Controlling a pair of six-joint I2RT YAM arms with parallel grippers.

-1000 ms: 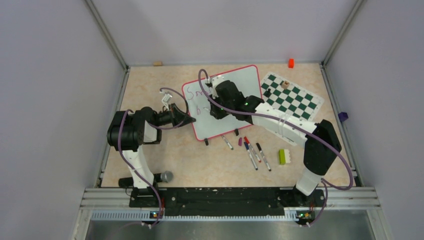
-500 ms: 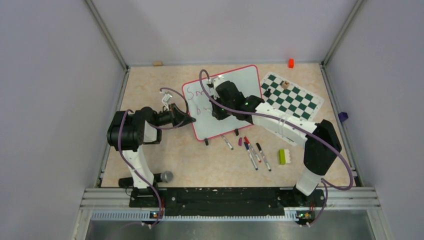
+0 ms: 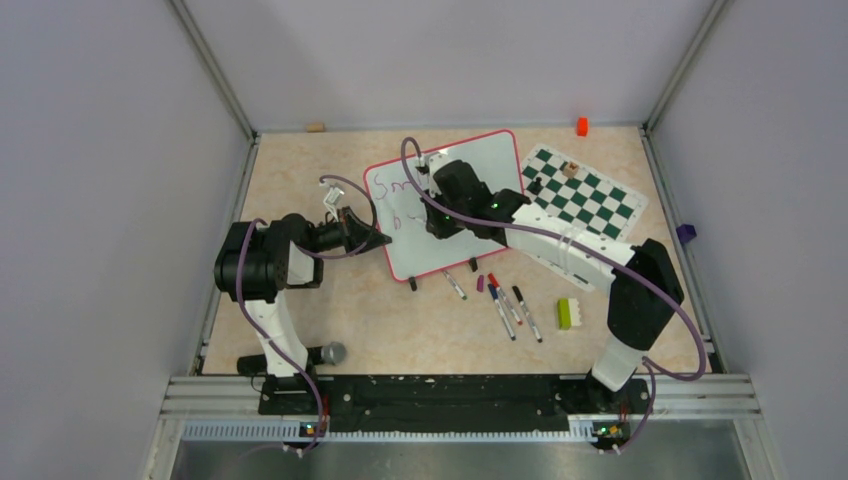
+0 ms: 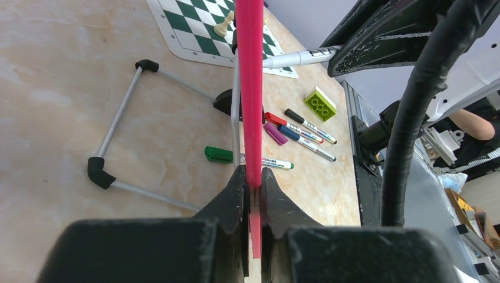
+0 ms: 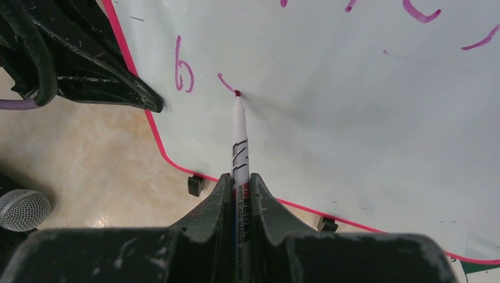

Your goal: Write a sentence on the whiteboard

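The whiteboard [image 3: 470,175] with a red-pink rim stands tilted on its wire stand mid-table; it fills the right wrist view [image 5: 354,118]. My left gripper [image 3: 382,238] is shut on its left rim, seen edge-on as a red strip [image 4: 250,88] between the jaws. My right gripper [image 3: 432,222] is shut on a white marker [image 5: 239,141] whose tip touches the board. The sentence [image 5: 184,73] shows in purple: a "b" and a short stroke at the tip on the lower line, with fragments of the upper line above. The right arm hides most of the lettering in the top view.
Several capped markers [image 3: 505,305] and a lime brick [image 3: 567,313] lie in front of the board. A green marker [image 4: 236,156] lies under the stand. A chess mat [image 3: 580,195] sits at the right, an orange block [image 3: 581,126] at the back, and a microphone [image 3: 330,352] at the near left.
The right gripper has shifted slightly to the right along the lower line with the marker. The left arm and the board have not moved.
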